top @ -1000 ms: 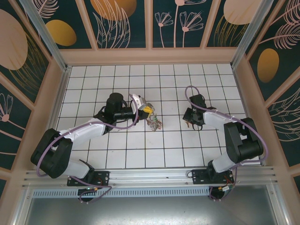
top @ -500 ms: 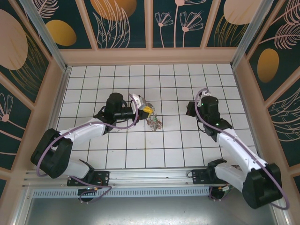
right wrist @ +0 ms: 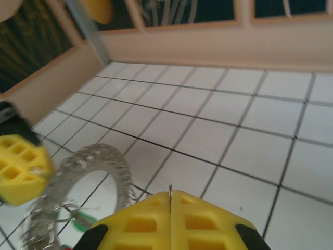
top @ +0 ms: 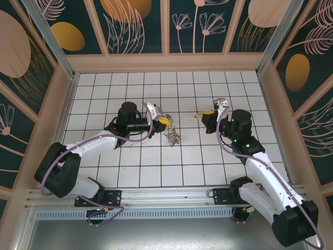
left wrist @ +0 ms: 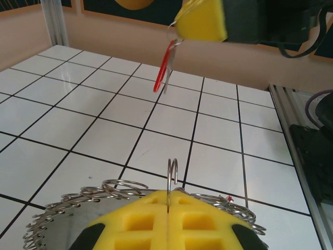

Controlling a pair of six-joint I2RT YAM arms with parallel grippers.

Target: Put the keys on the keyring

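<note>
The left hand (top: 164, 121) is clamped shut on the keyring (right wrist: 123, 179). The right hand (top: 206, 115), shut on a red-tagged key (left wrist: 165, 65), sits at 3 o'clock from the keyring, not touching.

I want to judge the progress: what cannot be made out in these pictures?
Top view: the keys are too small to count.
Left wrist view: the keyring is cut off by the bottom edge and covered by the left claw.
Right wrist view: the keyring is blurred; the right claw covers most of the held key.
</note>
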